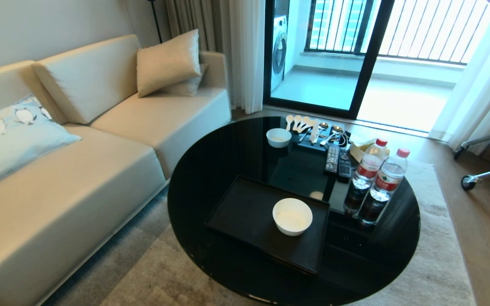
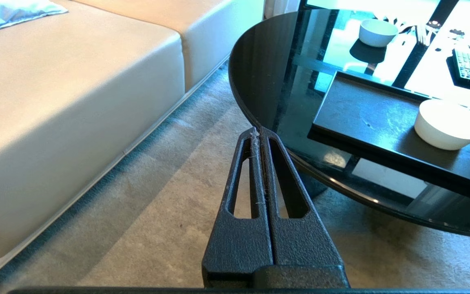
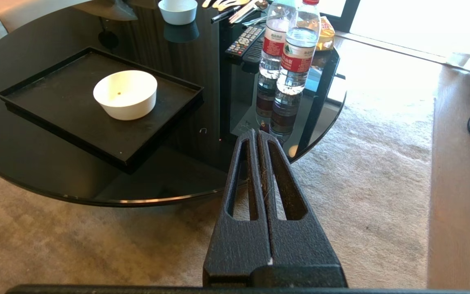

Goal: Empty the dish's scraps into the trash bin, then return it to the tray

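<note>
The dish (image 1: 292,216), a glossy white deep bowl, stands upright on the right part of the black tray (image 1: 245,212) on the round table. The right wrist view shows the dish (image 3: 125,94) holding only one tiny speck; no other scraps show. The trash bin is out of view. My left gripper (image 2: 258,130) is shut and empty, held level above table height, back from the table's edge, short of the tray (image 2: 365,114) and dish (image 2: 449,124). My right gripper (image 3: 256,131) is shut and empty too, off the table's near edge, right of the tray (image 3: 55,94). Neither arm shows in the head view.
The black glass table (image 1: 211,170) also carries a smaller white bowl (image 1: 278,137), spoons (image 1: 309,125), two remotes (image 1: 337,160) and two water bottles (image 1: 381,174). A beige sofa (image 1: 79,170) runs along the left. A wheeled stand (image 1: 468,182) is at the right.
</note>
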Controlling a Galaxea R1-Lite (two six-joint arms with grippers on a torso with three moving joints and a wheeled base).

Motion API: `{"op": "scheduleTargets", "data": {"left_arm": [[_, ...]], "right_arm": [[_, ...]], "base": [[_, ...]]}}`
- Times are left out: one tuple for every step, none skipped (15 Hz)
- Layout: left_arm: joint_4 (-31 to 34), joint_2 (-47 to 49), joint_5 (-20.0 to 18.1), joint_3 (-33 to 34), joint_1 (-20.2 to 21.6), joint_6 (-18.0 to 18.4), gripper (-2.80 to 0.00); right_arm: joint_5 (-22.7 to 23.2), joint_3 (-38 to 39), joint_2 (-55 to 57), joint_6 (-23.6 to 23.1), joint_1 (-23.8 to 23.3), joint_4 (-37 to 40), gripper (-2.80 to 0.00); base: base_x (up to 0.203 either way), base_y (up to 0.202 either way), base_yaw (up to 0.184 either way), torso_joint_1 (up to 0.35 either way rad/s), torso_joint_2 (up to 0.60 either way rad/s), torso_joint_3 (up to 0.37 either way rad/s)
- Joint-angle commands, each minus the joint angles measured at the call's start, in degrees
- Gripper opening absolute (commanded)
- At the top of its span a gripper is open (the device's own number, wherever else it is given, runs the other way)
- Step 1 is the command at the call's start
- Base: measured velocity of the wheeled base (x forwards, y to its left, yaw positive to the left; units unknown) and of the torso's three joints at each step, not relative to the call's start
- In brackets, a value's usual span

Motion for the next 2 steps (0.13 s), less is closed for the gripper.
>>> {"op": "scheduleTargets", "data": {"left_arm": [[-0.04,-0.02,0.05,0.00,0.00,-0.03,-2.80],[-0.04,-0.02,0.05,0.00,0.00,-0.03,-2.80]], "right_arm": [[0.09,0.00,0.09,-0.17,0.00,0.02,-2.80],[0.09,0.00,0.09,-0.17,0.00,0.02,-2.80]], "base": [[0.000,0.000,0.000,0.000,0.00,0.000],[0.000,0.000,0.000,0.000,0.00,0.000]]}}
